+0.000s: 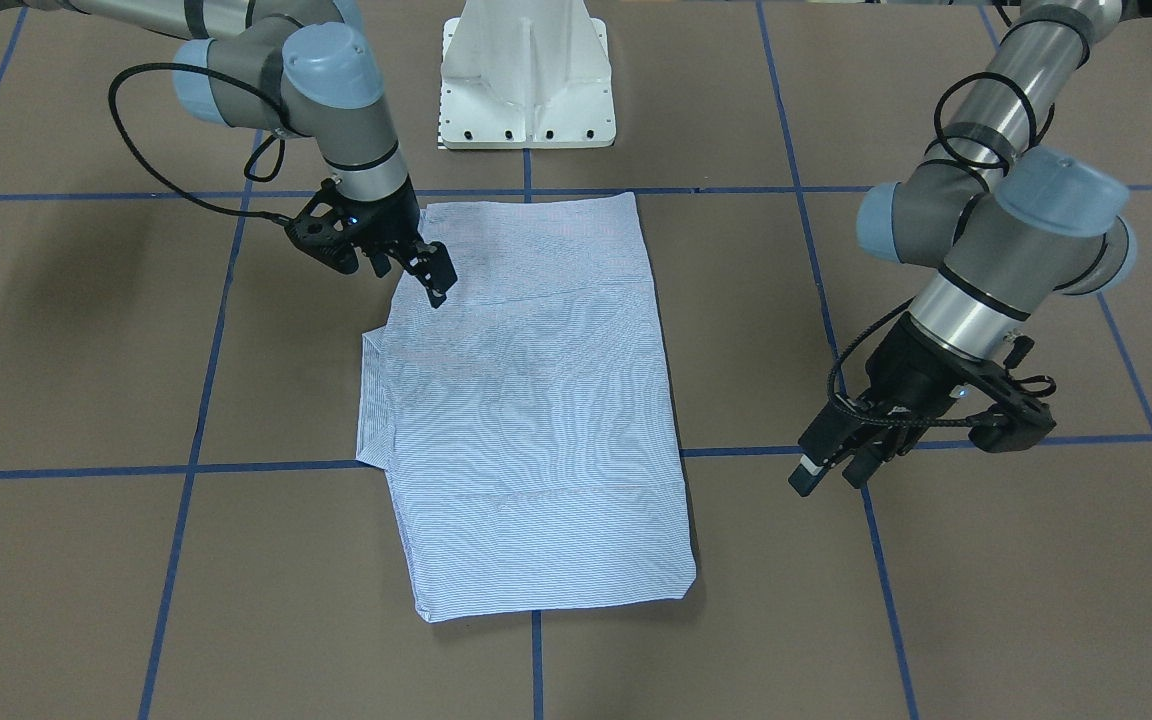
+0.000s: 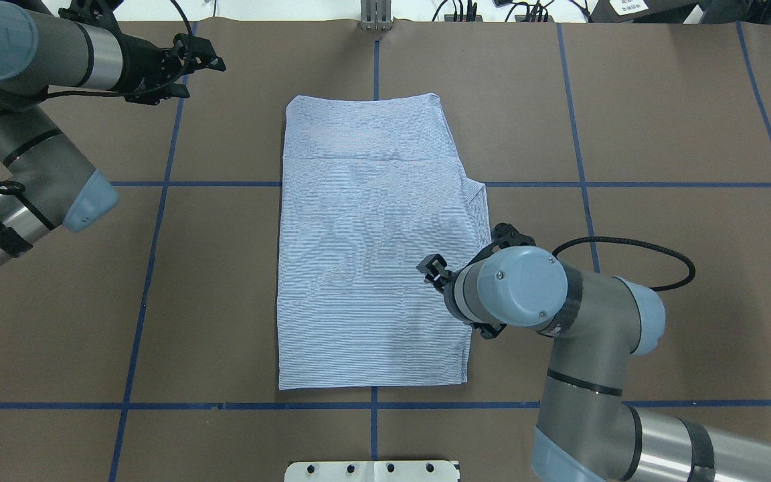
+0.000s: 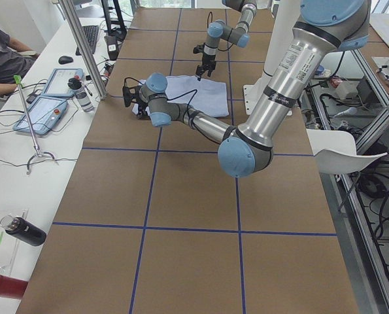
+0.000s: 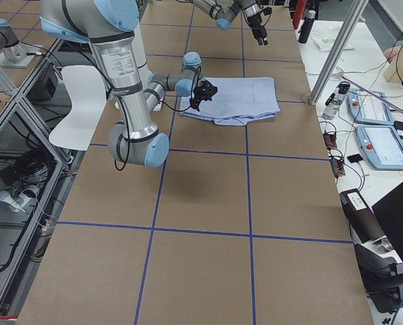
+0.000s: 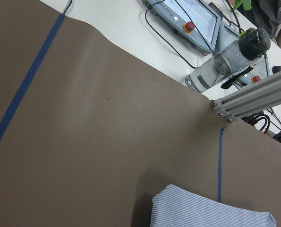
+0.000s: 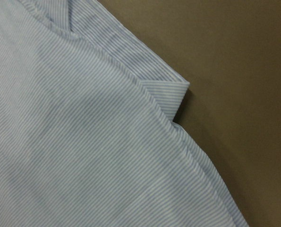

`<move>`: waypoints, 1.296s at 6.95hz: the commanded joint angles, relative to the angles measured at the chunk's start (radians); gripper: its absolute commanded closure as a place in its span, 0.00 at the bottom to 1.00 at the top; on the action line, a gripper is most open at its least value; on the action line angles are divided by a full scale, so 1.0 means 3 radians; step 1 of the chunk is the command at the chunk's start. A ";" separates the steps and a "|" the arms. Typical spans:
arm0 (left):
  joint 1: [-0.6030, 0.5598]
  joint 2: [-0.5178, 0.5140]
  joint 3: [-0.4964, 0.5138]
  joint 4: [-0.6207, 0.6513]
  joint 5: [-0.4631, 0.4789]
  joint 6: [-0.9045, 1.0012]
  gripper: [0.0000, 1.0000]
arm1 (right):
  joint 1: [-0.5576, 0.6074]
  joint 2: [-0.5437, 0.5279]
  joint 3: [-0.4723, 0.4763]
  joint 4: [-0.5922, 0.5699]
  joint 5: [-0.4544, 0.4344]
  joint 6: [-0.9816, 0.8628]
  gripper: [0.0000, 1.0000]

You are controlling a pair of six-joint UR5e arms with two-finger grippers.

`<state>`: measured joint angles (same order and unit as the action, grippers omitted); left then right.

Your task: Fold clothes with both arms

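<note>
The light blue striped shirt (image 1: 526, 420) lies flat on the brown table, folded into a long rectangle, with its collar (image 2: 478, 201) sticking out at one long side. My right gripper (image 1: 411, 275) hovers open over the shirt's edge near that collar, in the overhead view (image 2: 431, 270) too. Its wrist view shows the shirt (image 6: 83, 142), the collar corner (image 6: 168, 90) and bare table. My left gripper (image 1: 829, 478) is open and empty above bare table, well away from the shirt, near the far edge (image 2: 205, 53). Its wrist view shows two shirt corners (image 5: 206, 213).
The white pedestal base (image 1: 526, 80) stands behind the shirt. Blue tape lines (image 1: 196, 465) cross the table. Beyond the far edge are teach pendants (image 5: 197, 19), a bottle (image 5: 230, 61) and an aluminium post (image 5: 258, 94).
</note>
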<state>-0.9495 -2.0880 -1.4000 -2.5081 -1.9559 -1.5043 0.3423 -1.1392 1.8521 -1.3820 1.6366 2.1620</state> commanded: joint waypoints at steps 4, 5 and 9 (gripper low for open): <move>0.0000 0.0067 -0.0078 0.0000 0.0011 -0.0012 0.08 | -0.0487 -0.0226 0.0156 0.0020 -0.0399 0.0550 0.06; 0.0000 0.0067 -0.0078 0.0000 0.0011 -0.0017 0.08 | -0.0512 -0.0262 0.0161 0.0020 -0.0414 0.0555 0.06; 0.0005 0.0067 -0.0083 0.0000 0.0011 -0.0022 0.08 | -0.0533 -0.0278 0.0167 0.0025 -0.0393 0.0555 0.14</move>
<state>-0.9486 -2.0679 -1.4248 -2.5081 -1.9528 -1.5104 0.1833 -1.2211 1.9005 -1.3745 1.5177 2.3285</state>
